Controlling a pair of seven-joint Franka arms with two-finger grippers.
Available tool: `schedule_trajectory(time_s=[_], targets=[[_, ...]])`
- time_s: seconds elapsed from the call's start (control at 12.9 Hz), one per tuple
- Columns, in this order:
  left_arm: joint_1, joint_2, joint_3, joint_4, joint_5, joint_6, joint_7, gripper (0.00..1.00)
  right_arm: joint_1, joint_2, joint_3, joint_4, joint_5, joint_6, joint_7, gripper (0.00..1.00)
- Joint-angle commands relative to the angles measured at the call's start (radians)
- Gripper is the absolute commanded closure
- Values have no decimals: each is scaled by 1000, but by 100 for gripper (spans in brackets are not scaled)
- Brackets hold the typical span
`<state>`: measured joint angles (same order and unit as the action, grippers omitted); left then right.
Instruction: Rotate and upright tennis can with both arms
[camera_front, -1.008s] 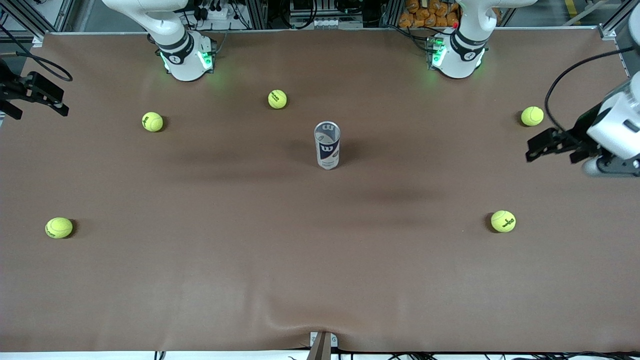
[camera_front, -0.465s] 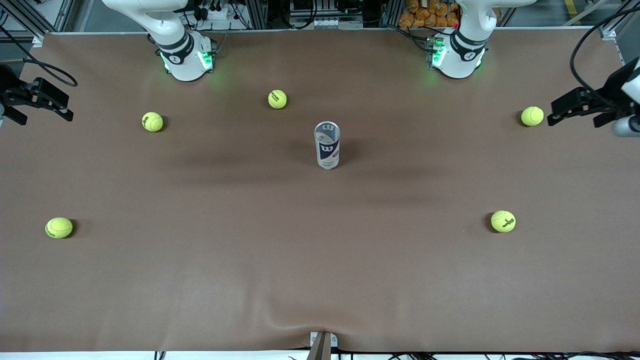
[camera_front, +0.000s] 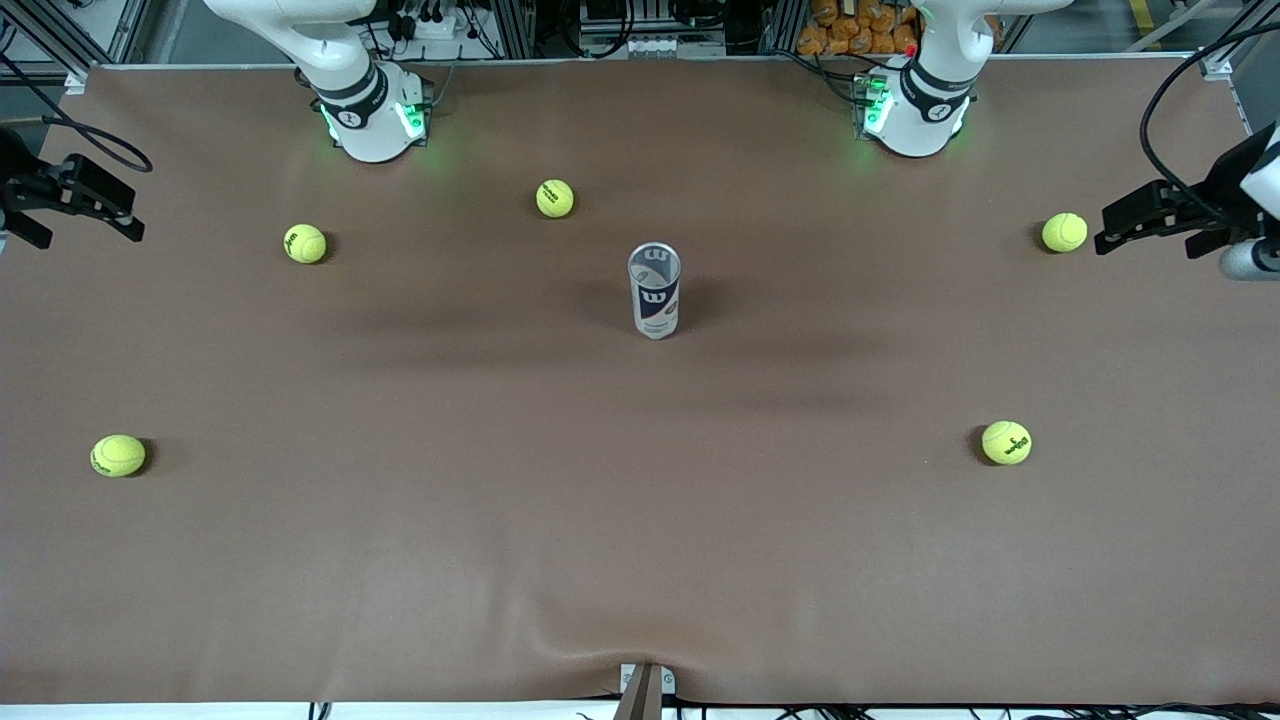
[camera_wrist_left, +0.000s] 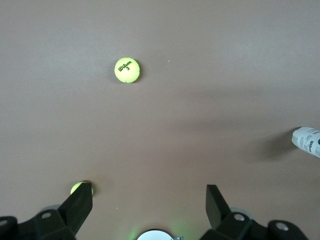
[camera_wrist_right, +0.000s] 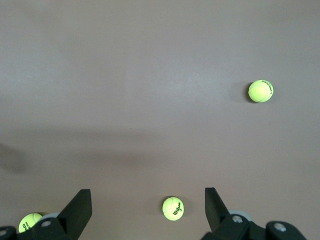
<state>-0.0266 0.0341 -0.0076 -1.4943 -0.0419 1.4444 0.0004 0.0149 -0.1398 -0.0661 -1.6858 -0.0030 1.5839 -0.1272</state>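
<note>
The tennis can (camera_front: 655, 290) stands upright in the middle of the brown table, its silvery rim on top and the navy W label facing the front camera. Its white end just shows in the left wrist view (camera_wrist_left: 307, 141). My left gripper (camera_front: 1144, 246) hangs open and empty over the left arm's end of the table, well away from the can; its fingers frame bare table (camera_wrist_left: 148, 189). My right gripper (camera_front: 92, 238) is open and empty over the right arm's end of the table, with a ball on the table between its fingers (camera_wrist_right: 147, 192).
Several yellow-green tennis balls lie scattered on the table: one (camera_front: 555, 198) between the can and the bases, one (camera_front: 305, 243) and one (camera_front: 118, 455) toward the right arm's end, one (camera_front: 1064, 232) beside the left gripper, one (camera_front: 1006, 442) nearer the front camera.
The left gripper has swung away from the can toward its end of the table, then held still. The right gripper shifted only slightly. The can has not moved.
</note>
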Motion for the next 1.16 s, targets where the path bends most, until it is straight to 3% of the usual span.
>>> schedule_trajectory(time_s=[0.0, 0.23, 0.62, 1.09], targets=[[4, -2, -3, -30, -9, 43, -6, 0, -12, -18, -3, 2, 17, -22, -12, 0], [5, -5, 3, -27, 49, 73, 24, 0, -24, -29, -4, 0, 17, -27, -12, 0], [16, -3, 6, -26, 42, 73, 70, 0, -46, -32, -11, 0, 17, -33, -21, 0], [14, -3, 0, -24, 45, 65, -66, 0, -55, -31, -14, 0, 17, -25, -26, 0]])
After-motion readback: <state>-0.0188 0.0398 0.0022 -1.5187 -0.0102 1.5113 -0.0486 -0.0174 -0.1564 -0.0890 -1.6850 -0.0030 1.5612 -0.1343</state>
